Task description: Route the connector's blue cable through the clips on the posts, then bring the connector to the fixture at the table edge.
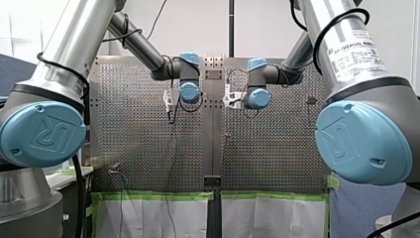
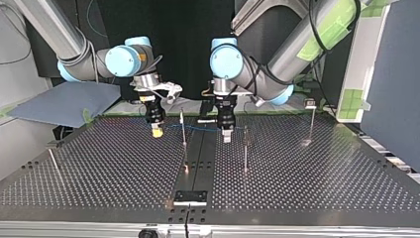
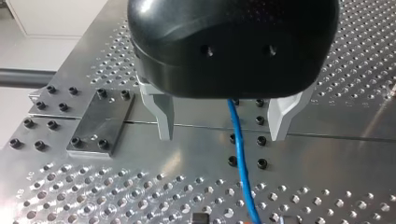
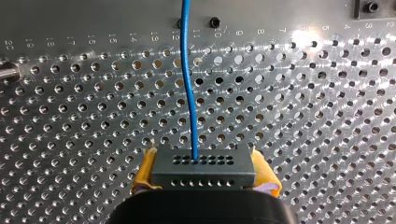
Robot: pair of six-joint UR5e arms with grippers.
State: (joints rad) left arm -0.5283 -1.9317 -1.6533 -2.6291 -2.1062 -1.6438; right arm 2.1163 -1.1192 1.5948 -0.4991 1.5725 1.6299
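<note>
Seen in the top view from the near table edge backward, a dark fixture plate [image 2: 190, 197] lies on the centre strip of the perforated table [image 2: 322, 188]. Behind it stand 4 upright posts: a near post [image 2: 245, 151] just beside the strip, a centre post [image 2: 184, 130] further back, a side post [image 2: 312, 124] well apart at the view's right, and another far out at the view's left. Behind the centre and near posts, both grippers point down at the table. My right gripper [image 2: 157, 133], at the view's left, has its yellow pads [image 4: 144, 175] closed on the 2 ends of the grey connector [image 4: 204, 168]. The blue cable [image 4: 187, 84] leaves the connector's face and runs ahead over the table. My left gripper [image 2: 227, 138], at the view's right, has its pale fingers [image 3: 161, 116] spread wide and holds nothing. The cable passes between them, apart from both. Whether the cable sits in any clip cannot be told. Farthest back, a blue cloth [image 2: 64, 101] lies beyond the table at the view's left.
</note>
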